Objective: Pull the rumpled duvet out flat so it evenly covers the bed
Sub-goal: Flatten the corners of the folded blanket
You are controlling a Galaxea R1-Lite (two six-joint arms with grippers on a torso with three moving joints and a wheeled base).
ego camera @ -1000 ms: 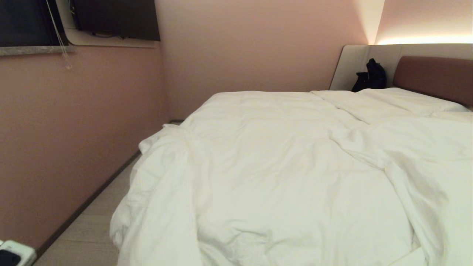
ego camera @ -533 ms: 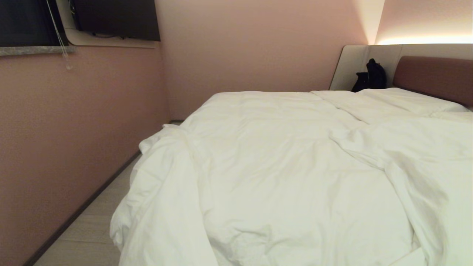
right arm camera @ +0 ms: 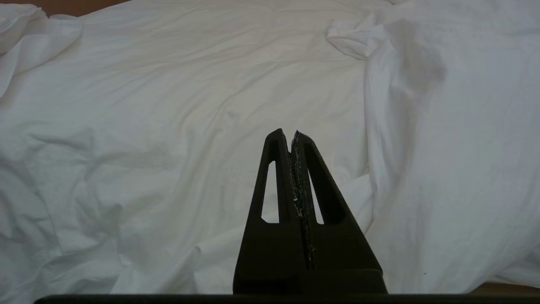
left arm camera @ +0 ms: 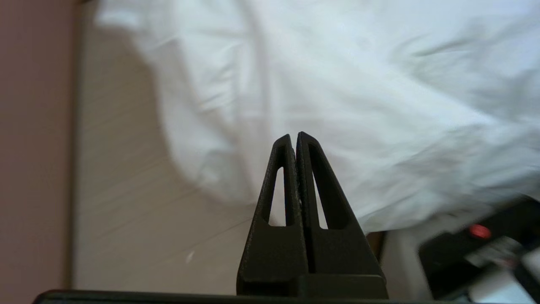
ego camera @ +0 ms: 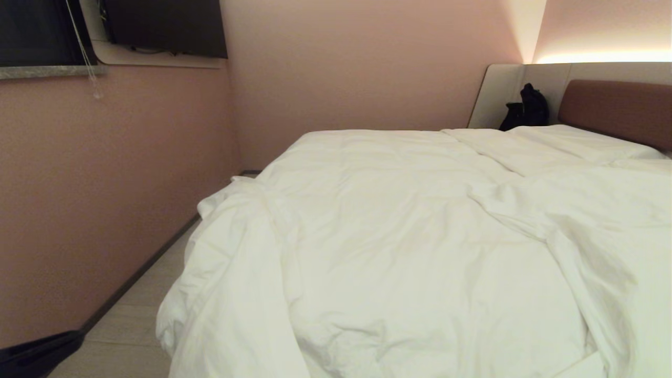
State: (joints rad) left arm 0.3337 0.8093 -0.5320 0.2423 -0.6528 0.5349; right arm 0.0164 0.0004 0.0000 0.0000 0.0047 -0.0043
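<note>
The puffy white duvet (ego camera: pixel 399 252) lies creased over the bed (ego camera: pixel 619 107), bunched in folds at the near left corner and along the right side. Its edge hangs over the floor in the left wrist view, duvet (left arm camera: pixel 337 84). My left gripper (left arm camera: pixel 294 135) is shut and empty, held in the air above that hanging edge, apart from it. A dark part of my left arm (ego camera: pixel 37 357) shows at the head view's lower left corner. My right gripper (right arm camera: pixel 291 131) is shut with nothing in it, above the rumpled duvet (right arm camera: pixel 168 105).
A pink wall (ego camera: pixel 79 210) runs close along the bed's left side, leaving a narrow strip of pale floor (ego camera: pixel 131 325). White pillows (ego camera: pixel 577 139) and a black bag (ego camera: pixel 527 107) lie by the headboard. My own base (left arm camera: pixel 476 245) shows beside the bed's corner.
A pale part of my left arm left the head view's lower left corner, and a dark part has since come in there. The duvet's near-left fold shifted slightly. The right arm kept still.
</note>
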